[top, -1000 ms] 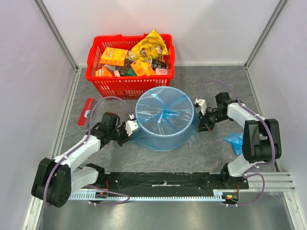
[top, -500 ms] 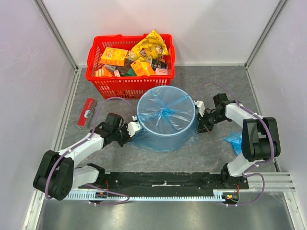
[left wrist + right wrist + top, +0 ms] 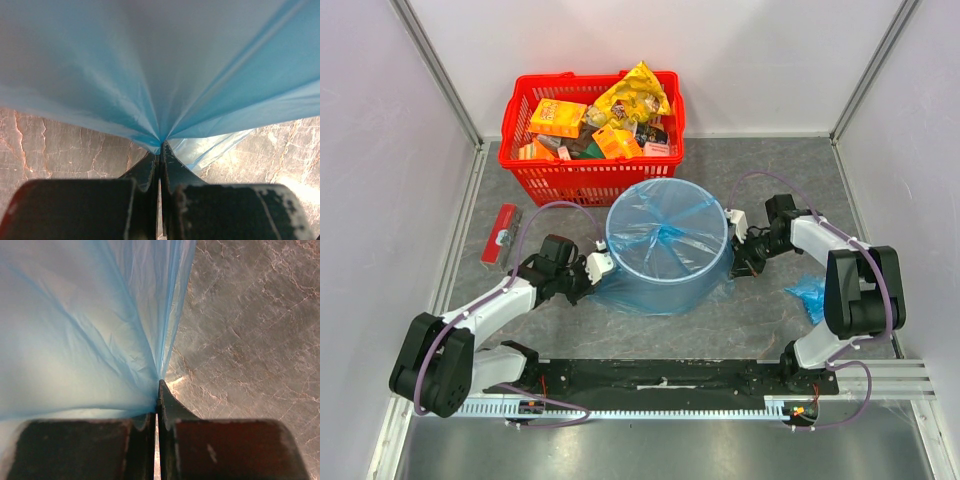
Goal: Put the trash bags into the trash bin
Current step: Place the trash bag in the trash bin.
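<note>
Seating the trash bag (image 3: pixel 665 235) over the rim of the trash bin (image 3: pixel 665 292) is the step in hand, as I judge it.

In the top view the bin stands at the middle of the tabletop (image 3: pixel 770 170), just below the red basket (image 3: pixel 590 180). The bag is spread over its mouth and sags to a pucker at the centre, with its hem draped down the outside to the tabletop. The left jaws sit at the bin's lower left wall and the right jaws at its right wall, each low on the hem. A second trash bag (image 3: pixel 810 297) lies crumpled at the right of the frame, well apart from the bin and not yet put in.

In the left wrist view the jaws are clenched on a pinch of the trash bag (image 3: pixel 160 75), with pleats fanning up from the tips. The tabletop shows below on both sides.

In the right wrist view the jaws are likewise clenched on the trash bag (image 3: pixel 75 330). It fans up and to the left, with bare tabletop at the right.

To do the step well, both sides should draw down together and evenly, so that the light bin neither tips nor slides to one side. The film looks thin and taut at each pinch, so a gentle pull suits it. A jerk could tear it or snap the hem back off the rim. Letting go seems wise only once the hem sits well below the rim.
</note>
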